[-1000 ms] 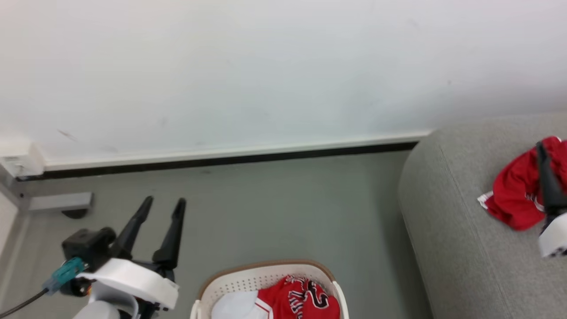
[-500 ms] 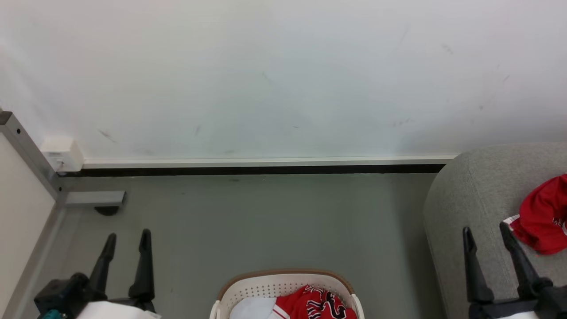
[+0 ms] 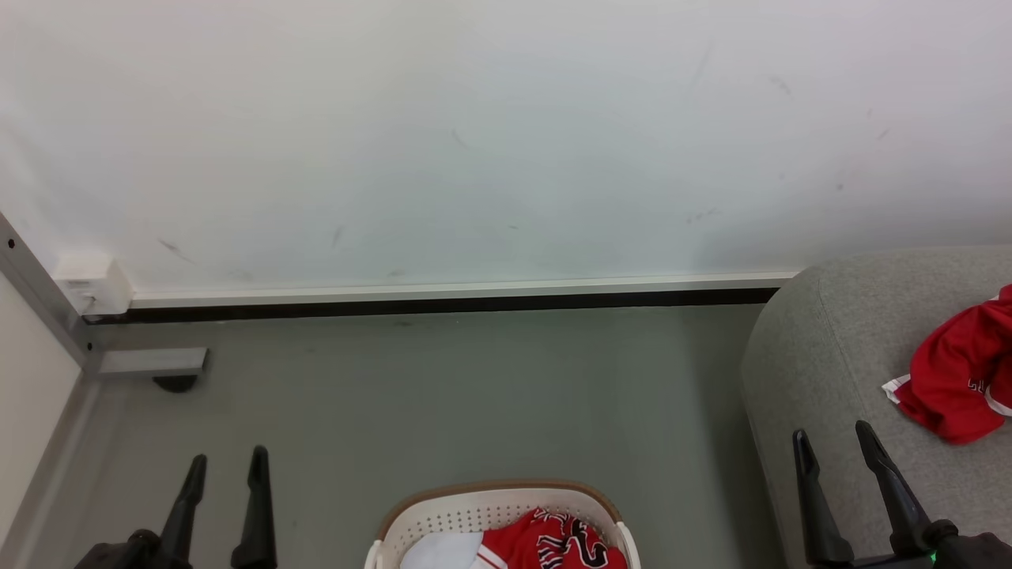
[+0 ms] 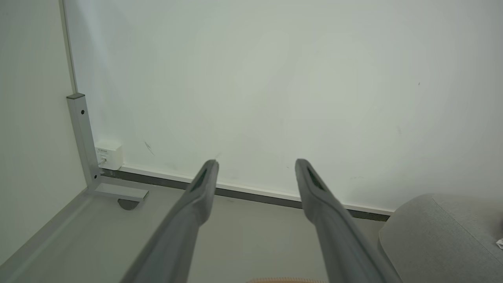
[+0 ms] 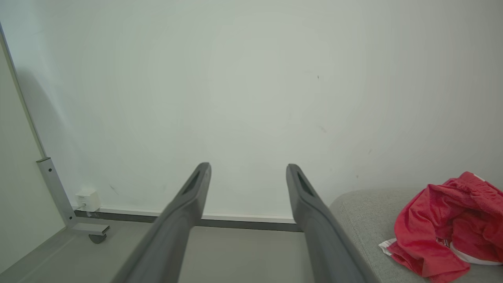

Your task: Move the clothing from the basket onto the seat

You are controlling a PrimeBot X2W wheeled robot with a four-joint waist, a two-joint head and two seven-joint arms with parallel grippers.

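On the jersey [image 3: 545,547] in the basket [image 3: 443,507] I read only a black-and-white numeral, seemingly a 2, its lettering too crumpled to read.

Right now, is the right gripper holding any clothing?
No: the right gripper is open and empty, and the red garment lies apart on the seat.

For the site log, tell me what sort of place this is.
Probably an indoor room staged like a home laundry corner, perhaps a test space. A light-grey upholstered seat stands by a plain white wall, and a laundry basket holding red clothing sits on the smooth grey floor.
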